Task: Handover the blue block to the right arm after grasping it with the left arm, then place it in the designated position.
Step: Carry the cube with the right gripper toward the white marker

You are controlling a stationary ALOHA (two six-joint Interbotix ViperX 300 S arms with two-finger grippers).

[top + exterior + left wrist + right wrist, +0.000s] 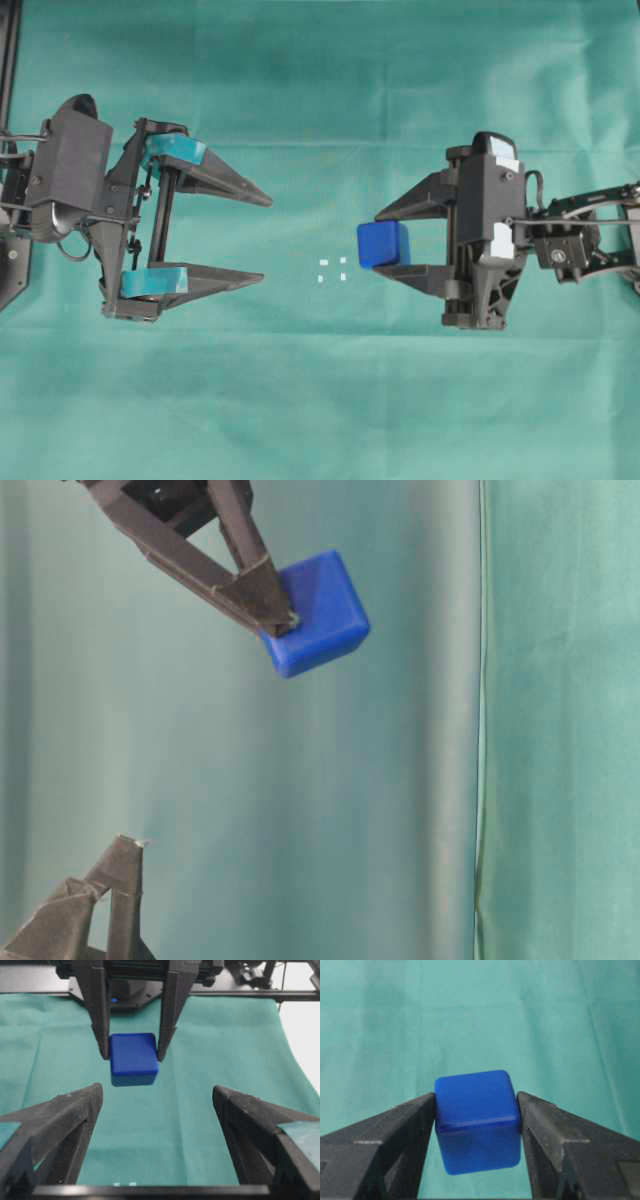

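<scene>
My black right pincer (384, 242) is holding the small blue cube (382, 244); the left teal-padded pincer (262, 236) is gaping wide. The white-dotted square (333, 270), at eight o'clock from the cube, is waiting.

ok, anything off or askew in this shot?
Nothing damaged or spilled. The blue block sits pinched at the very tips of the right gripper, tilted in the table-level view. It hangs beside the white dot marks, not over them. The left gripper is wide open and empty.
</scene>
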